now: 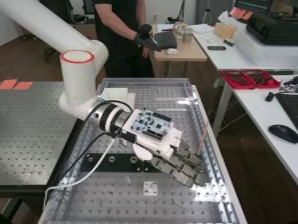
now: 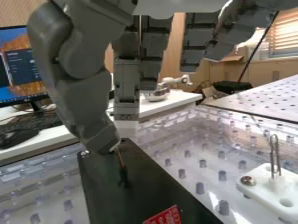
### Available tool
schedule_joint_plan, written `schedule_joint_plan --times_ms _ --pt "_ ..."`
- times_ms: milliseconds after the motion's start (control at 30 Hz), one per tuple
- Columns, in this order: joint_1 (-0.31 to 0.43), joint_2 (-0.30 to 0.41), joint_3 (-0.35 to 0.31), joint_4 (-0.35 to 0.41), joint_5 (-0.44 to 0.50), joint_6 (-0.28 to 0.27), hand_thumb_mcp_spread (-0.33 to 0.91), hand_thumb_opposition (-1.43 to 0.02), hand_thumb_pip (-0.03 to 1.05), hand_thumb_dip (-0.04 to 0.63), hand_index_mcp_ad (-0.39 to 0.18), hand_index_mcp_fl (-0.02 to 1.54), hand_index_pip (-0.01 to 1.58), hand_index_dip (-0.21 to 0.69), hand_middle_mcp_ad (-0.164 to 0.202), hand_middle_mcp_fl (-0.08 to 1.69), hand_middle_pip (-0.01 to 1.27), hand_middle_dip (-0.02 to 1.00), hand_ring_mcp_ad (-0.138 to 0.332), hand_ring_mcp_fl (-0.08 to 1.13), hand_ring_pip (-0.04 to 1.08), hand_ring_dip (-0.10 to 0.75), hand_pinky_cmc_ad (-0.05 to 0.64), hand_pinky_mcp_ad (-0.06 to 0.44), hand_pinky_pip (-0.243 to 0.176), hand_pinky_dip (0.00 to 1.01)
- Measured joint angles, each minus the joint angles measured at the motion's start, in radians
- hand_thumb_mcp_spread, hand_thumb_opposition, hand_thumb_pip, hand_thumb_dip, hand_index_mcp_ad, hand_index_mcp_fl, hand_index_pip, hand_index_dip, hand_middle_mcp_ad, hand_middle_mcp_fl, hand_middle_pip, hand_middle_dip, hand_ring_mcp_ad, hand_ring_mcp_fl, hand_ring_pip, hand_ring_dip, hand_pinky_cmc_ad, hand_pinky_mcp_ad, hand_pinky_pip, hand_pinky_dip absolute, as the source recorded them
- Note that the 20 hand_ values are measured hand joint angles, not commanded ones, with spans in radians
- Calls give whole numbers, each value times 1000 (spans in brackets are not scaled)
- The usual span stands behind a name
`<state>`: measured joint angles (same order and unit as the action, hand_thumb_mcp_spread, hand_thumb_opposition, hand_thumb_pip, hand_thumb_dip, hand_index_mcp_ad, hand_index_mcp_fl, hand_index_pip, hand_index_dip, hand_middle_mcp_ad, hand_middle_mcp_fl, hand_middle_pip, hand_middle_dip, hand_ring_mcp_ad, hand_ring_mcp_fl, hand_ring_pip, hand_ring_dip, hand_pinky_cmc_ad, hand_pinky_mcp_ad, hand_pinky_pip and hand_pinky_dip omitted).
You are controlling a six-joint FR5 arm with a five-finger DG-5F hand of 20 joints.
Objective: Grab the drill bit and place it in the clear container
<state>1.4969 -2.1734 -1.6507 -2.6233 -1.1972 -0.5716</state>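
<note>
Placing is judged current: the drill bit point(image 2: 120, 158), clamped by the hand point(image 1: 177, 167) at high-view lower centre, must next be lowered.

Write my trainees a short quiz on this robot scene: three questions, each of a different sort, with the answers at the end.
1. True or false: the computer mouse rests on the white table.

2. Multiple choice: what is the robot's hand above?
a) the chair
b) the bench with rows of holes
c) the keyboard

3. Fill in the blank: the open trays are coloured ____.

Key: 1 true; 2 b; 3 red.
</note>
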Motion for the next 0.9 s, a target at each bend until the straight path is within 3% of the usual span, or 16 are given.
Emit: schedule_joint_plan --times_ms 233,333,400,633,900 --pt "-2 3 -2 0 -2 0 525 -883 559 298 -63 539 981 232 -70 326 105 250 105 117 96 72 218 56 -37 138" --pt "-3 4 -3 -1 -3 -1 531 -880 562 314 -63 618 988 232 -72 326 105 250 105 115 96 72 218 52 -37 138" --pt "-4 4 -3 -3 -5 -1 539 -916 562 314 -89 684 1047 230 -68 326 105 250 105 115 96 72 218 52 -37 138" --pt "-4 4 -3 -3 -12 -3 567 -988 534 316 -89 691 1070 223 -70 326 105 250 103 113 96 72 218 52 -37 138" --pt "-3 2 1 -8 -13 -4 564 -956 552 318 -96 648 911 253 -70 326 105 250 106 113 96 72 222 54 -38 138"
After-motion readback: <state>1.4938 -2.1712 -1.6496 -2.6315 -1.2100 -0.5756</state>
